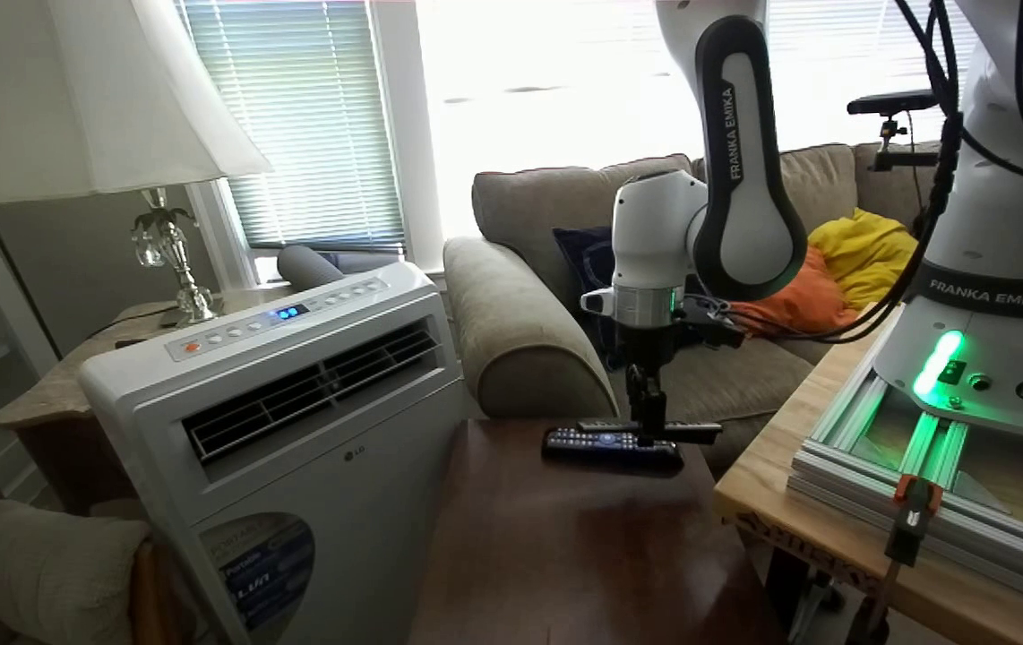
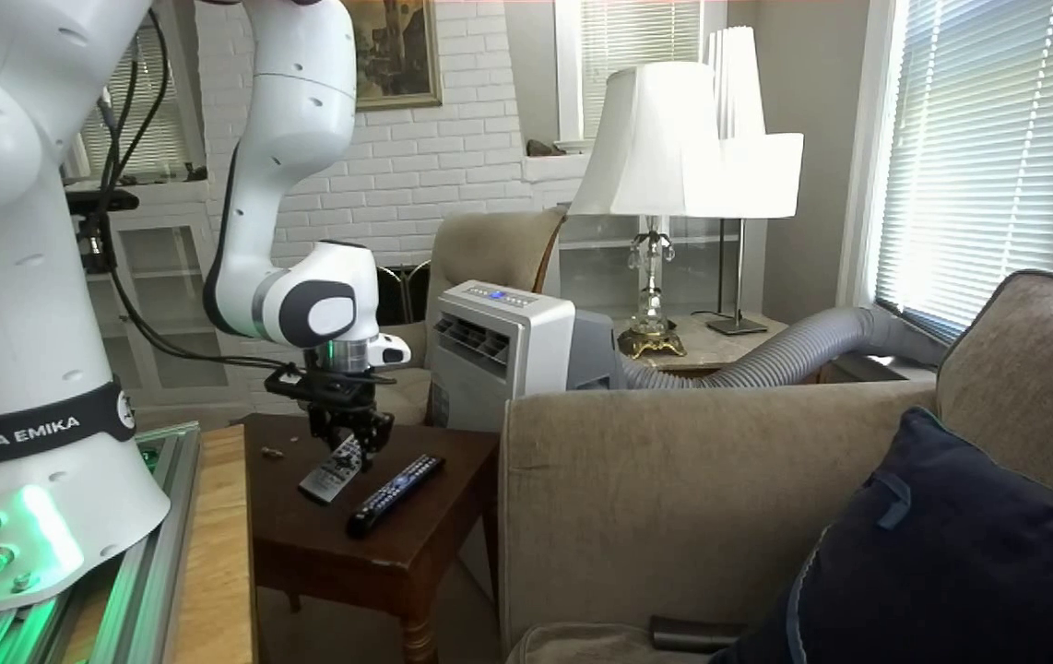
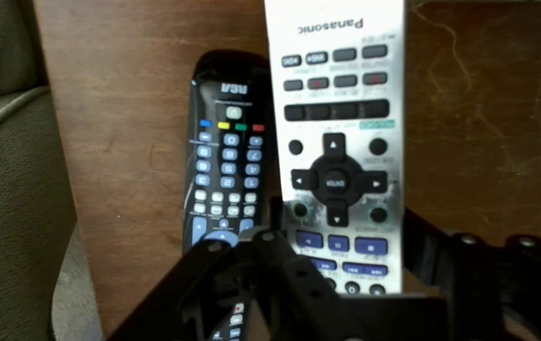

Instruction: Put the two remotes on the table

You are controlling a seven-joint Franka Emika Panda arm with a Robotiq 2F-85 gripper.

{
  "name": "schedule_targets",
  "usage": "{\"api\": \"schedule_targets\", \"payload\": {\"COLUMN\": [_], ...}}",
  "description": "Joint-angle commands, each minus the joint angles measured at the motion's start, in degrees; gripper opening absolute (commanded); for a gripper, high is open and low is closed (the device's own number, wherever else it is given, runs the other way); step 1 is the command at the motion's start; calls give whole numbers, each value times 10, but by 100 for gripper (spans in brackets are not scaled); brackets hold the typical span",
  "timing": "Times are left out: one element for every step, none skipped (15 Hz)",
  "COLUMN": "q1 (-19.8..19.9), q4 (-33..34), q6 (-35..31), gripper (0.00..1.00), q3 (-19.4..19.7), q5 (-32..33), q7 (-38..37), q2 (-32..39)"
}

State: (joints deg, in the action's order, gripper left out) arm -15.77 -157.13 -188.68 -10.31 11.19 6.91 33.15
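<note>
The gripper (image 3: 341,219) has the silver Panasonic remote (image 3: 337,151) pinched by its two long edges — in the wrist view it runs from the top of the frame, right of centre, down to the lower middle. In an exterior view I see it tilted, left of centre, over the dark brown table (image 2: 287,524); whether its low end touches the wood I can't tell from here. The black RCA remote (image 3: 225,156) lies on that table, buttons up, just beside the silver one and left of centre in the wrist view.

A white portable air conditioner (image 1: 341,475) stands beside the table, left of centre in an exterior view, with a lamp (image 1: 108,107) at the upper left and a tan sofa (image 1: 525,327) beyond. Towards the right, a yellow cushion (image 1: 870,255) rests on the sofa — and the robot's base (image 1: 1004,358) glows green. A dark blue cushion (image 2: 960,563) fills the lower right of an exterior view.
</note>
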Motion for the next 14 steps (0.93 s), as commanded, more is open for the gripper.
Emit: {"api": "schedule_targets", "payload": {"q1": [18,20,19,16,8,-1,-17,-31,-42,-54,-68,-75,-84,-94], "q4": [0,0,0,0,0,0,0,0,0,0,0,0,0,0], "q6": [-21,-29,-39,-52,-64,-83,-100,-119,-133,-150,-161,-173,-182,-188], "gripper": [29,29,29,29,29,29,29,29,29,29,52,79,78,81], "q3": [-44,-53,-58,-61,-61,-57,-47,-38,-31,-24,-16,-13,-9,-3], "q5": [-33,-38,-44,-48,-54,-60,-68,-78,-89,-101,-114,-123,-134,-145], "q7": [-45,-56,-64,-72,-79,-85,-87,-86,-85,-83,-82,-82,-82,-80], "q2": [16,20,23,26,28,32,35,39,42,46,47,52,54,56]}}
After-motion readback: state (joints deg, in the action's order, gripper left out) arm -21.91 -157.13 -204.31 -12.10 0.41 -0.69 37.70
